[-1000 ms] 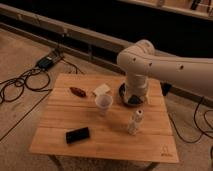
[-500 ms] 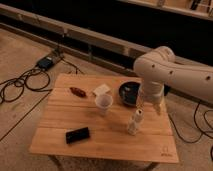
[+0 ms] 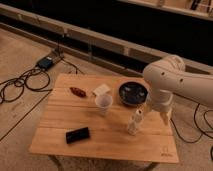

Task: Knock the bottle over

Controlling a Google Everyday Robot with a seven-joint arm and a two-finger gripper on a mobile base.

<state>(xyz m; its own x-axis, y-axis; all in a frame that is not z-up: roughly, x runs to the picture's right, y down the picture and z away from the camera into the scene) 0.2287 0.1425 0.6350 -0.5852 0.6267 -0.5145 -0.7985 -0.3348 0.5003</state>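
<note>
The bottle (image 3: 134,122) is slim, pale and translucent with a whitish cap. It stands upright on the wooden table (image 3: 60,125), right of centre toward the front. A white tapered cup (image 3: 104,104) stands to its left. My white arm (image 3: 167,75) reaches in from the right. My gripper (image 3: 158,112) hangs down just right of the bottle, higher than the bottle's top, close to it; contact cannot be made out.
A black bowl (image 3: 132,93) sits behind the bottle. A white packet (image 3: 101,90) and a brown object (image 3: 77,91) lie at the back left, a black flat device (image 3: 77,135) at the front left. Cables (image 3: 20,82) and a power box (image 3: 47,62) lie on the floor.
My arm has swung from over the black bowl to the right and forward, moving the gripper nearly level, still above the bottle's height. The bottle still stands upright.
</note>
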